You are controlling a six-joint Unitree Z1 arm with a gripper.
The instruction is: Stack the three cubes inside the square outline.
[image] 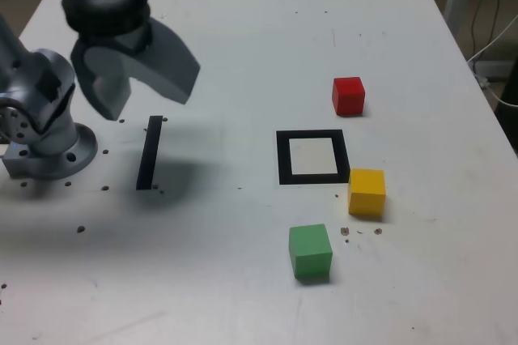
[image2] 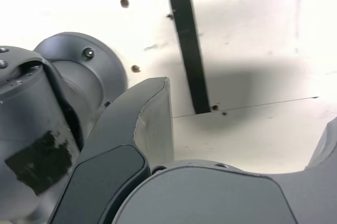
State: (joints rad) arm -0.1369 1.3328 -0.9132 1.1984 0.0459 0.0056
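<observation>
So far nothing is stacked: my gripper (image: 146,90) hangs wide open and empty, well apart from the square outline (image: 312,157). Around that bare outline sit the red cube (image: 348,95), yellow cube (image: 367,191) and green cube (image: 310,251); all three remain.

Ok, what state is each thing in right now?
tool: open, empty, above the black strip
red cube: on table, outside the square outline
yellow cube: on table, by the outline's corner
green cube: on table, unstacked
square outline: empty
</observation>
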